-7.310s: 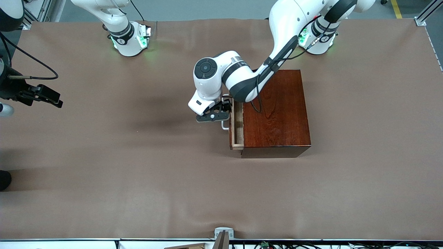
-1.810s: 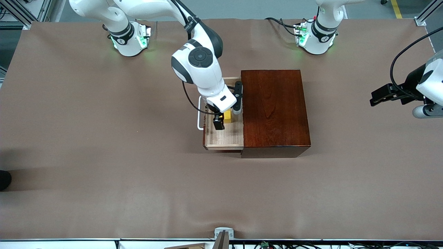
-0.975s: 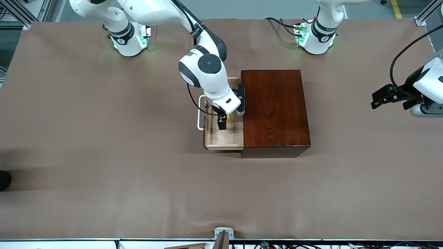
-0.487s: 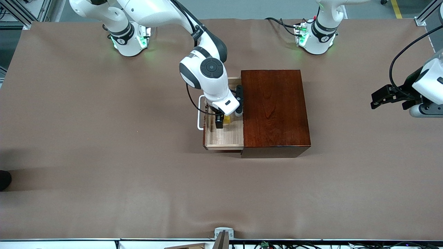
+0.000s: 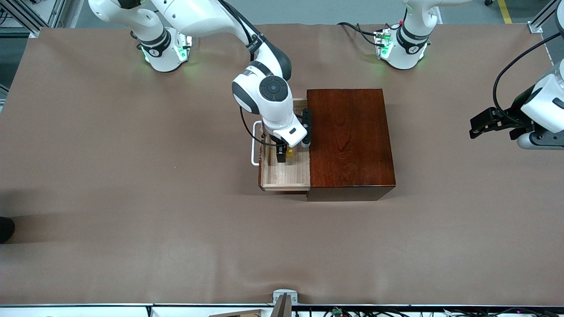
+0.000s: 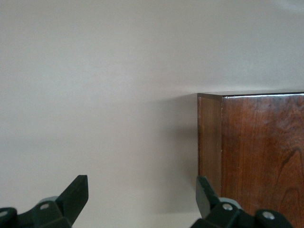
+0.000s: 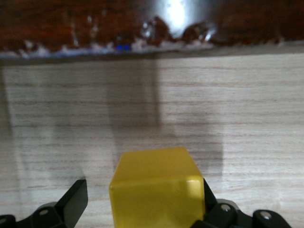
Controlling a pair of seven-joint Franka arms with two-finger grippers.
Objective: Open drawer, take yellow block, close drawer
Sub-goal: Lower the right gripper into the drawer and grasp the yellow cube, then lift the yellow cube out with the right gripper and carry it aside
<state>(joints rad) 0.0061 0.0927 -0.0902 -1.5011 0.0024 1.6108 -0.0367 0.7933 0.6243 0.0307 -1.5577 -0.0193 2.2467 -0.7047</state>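
Two grippers: right gripper (image 5: 285,155), mid-frame, sat in pulled-out pale-wood drawer (image 5: 286,175) w/ white U-handle, fingers (image 7: 71,199) spread around small bright yellow cube (image 5: 289,152). Left gripper (image 5: 481,125) waited at frame's right edge, fingers apart, empty.

The wooden box (image 5: 350,143) walls one side of the open-topped drawer (image 5: 286,176).

You'll see a brown table cover (image 5: 132,198) filling nearly the whole frame, lightly creased. At the bottom centre sits a small grey bracket (image 5: 285,297), with a white rail (image 5: 75,305) and some cables (image 5: 335,311) along the bottom edge. Grey floor (image 5: 308,11) runs along the top edge. In the upper corner at the left arm's end, note a yellow floor line (image 5: 504,11) and an aluminium strut (image 5: 539,22). A dark rounded object (image 5: 5,229) pokes in at the lower edge of the right arm's end.
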